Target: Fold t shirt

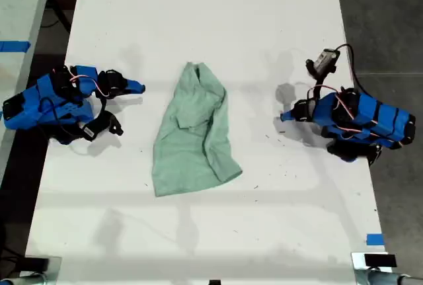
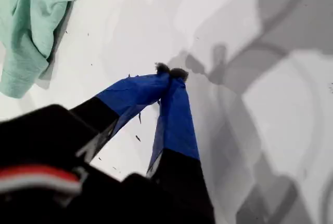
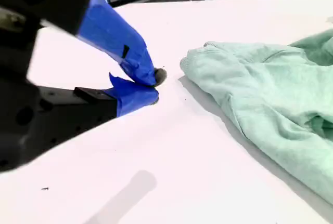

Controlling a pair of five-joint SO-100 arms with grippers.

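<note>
The pale mint-green t shirt (image 1: pixel 192 133) lies rumpled in the middle of the white table (image 1: pixel 198 7), narrow end toward the far side and wider end toward the near side. My first gripper (image 1: pixel 284 117) (image 2: pixel 170 70) rests low over the table at the exterior view's right, shut on nothing, a short gap from the t shirt (image 2: pixel 31 21). My second gripper (image 1: pixel 140 88) (image 3: pixel 155 86) sits at the exterior view's left, shut and empty, its tips a little short of the narrow end of the t shirt (image 3: pixel 260 94).
A small black unit (image 1: pixel 326 60) with a cable sits just behind the arm at the exterior view's right. Blue tape (image 1: pixel 375 239) marks the table's near corner on that side. Another pale table (image 1: pixel 16 7) stands beyond the exterior view's left edge.
</note>
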